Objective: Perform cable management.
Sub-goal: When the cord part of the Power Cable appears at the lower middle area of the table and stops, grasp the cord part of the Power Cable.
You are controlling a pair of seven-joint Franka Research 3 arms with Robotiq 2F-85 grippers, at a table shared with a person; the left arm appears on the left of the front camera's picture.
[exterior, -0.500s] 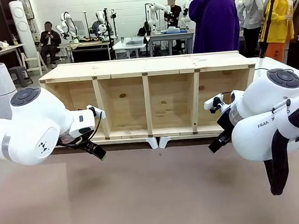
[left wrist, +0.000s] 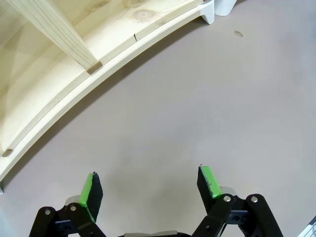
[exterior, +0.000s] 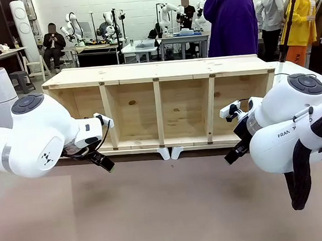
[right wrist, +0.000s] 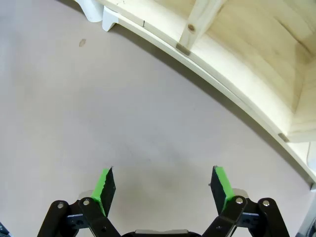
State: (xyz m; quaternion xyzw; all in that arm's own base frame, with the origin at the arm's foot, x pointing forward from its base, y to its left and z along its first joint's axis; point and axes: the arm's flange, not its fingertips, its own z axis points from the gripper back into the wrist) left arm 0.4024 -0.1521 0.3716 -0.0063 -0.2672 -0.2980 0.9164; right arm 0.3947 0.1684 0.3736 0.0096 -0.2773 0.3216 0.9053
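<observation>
Front view: left gripper [exterior: 106,164] and right gripper [exterior: 232,156] hang over the brown worktop [exterior: 169,210] near its far edge, close to the wooden shelf unit [exterior: 156,71]; both pincers gape wide, gripping nothing.

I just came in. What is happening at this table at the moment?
Nothing is being handled right now. The left gripper and the right gripper both hang open and empty above the brown table, each pointing down at bare surface in front of a long wooden shelf unit that lies across the far side. A mannequin in a purple hoodie stands behind the shelf unit, with no hands on the table.
</observation>
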